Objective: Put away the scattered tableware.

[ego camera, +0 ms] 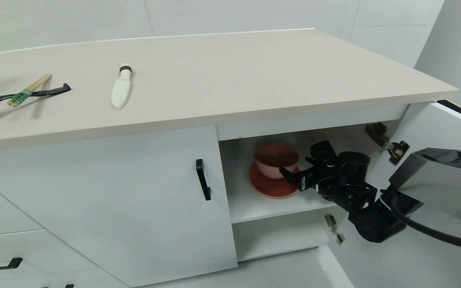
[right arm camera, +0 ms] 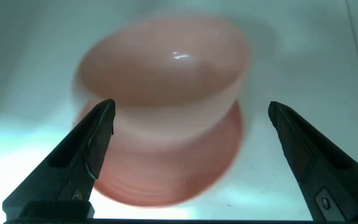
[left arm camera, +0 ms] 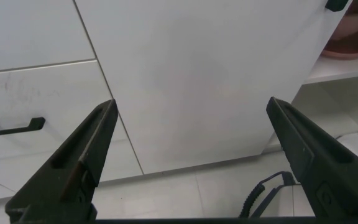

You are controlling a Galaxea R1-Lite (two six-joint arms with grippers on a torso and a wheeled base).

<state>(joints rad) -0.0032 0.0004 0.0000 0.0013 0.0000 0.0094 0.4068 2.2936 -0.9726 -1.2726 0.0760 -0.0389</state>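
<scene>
My right end effector is open inside the open cabinet, fingers spread just before a pink bowl and not touching it. The bowl sits on a red plate on the upper shelf. On the counter lie chopsticks and, apart from them, a white knife. My left end effector is open and empty, facing the closed cabinet door.

The black right arm has a grey shell, thick cable, tapered jaws.
</scene>
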